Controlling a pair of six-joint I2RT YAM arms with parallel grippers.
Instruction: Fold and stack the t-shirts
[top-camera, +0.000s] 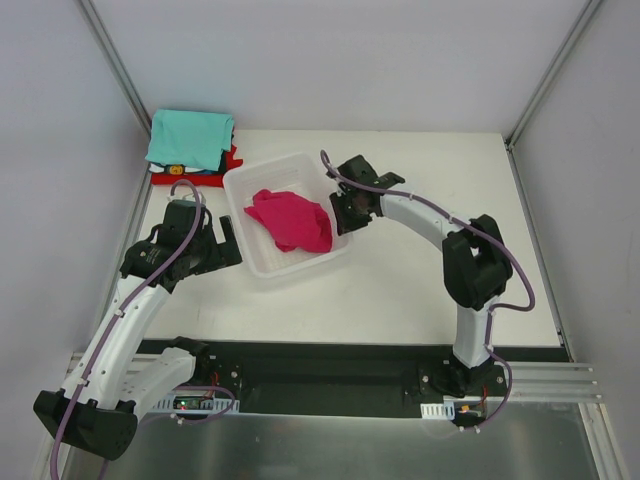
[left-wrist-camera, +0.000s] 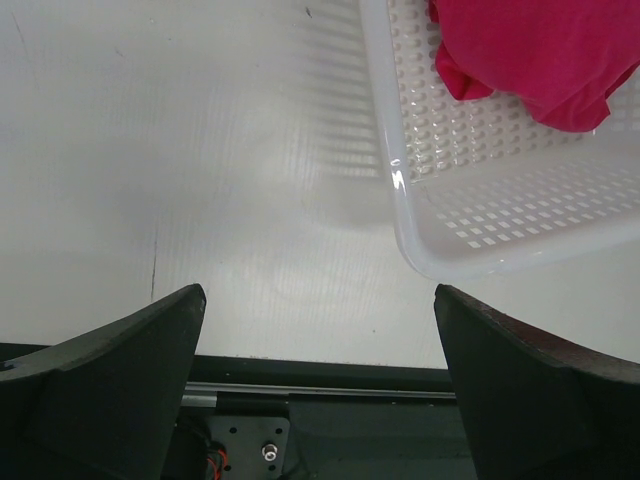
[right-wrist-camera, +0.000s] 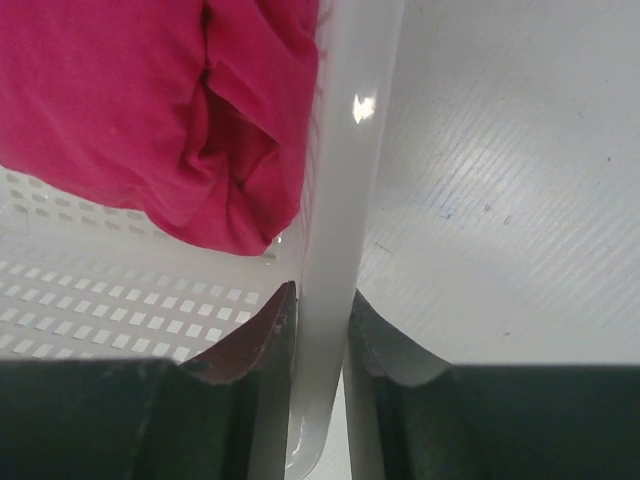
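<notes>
A crumpled magenta-pink t-shirt (top-camera: 292, 220) (left-wrist-camera: 540, 50) (right-wrist-camera: 150, 100) lies inside the white mesh basket (top-camera: 262, 172) at the table's middle. Folded t-shirts are stacked at the far left corner: a teal one (top-camera: 190, 138) on top, with a red one (top-camera: 233, 160) peeking out beneath it. My right gripper (top-camera: 345, 215) (right-wrist-camera: 320, 290) is shut on the basket's right rim (right-wrist-camera: 335, 150), one finger inside the wall and one outside. My left gripper (top-camera: 225, 240) (left-wrist-camera: 320, 290) hangs open over bare table just left of the basket, nothing between its fingers.
The basket's near left corner (left-wrist-camera: 400, 200) lies close to my left gripper. Grey enclosure walls and metal posts (top-camera: 115, 70) border the white table (top-camera: 430, 300). The black base rail (top-camera: 330, 375) runs along the near edge.
</notes>
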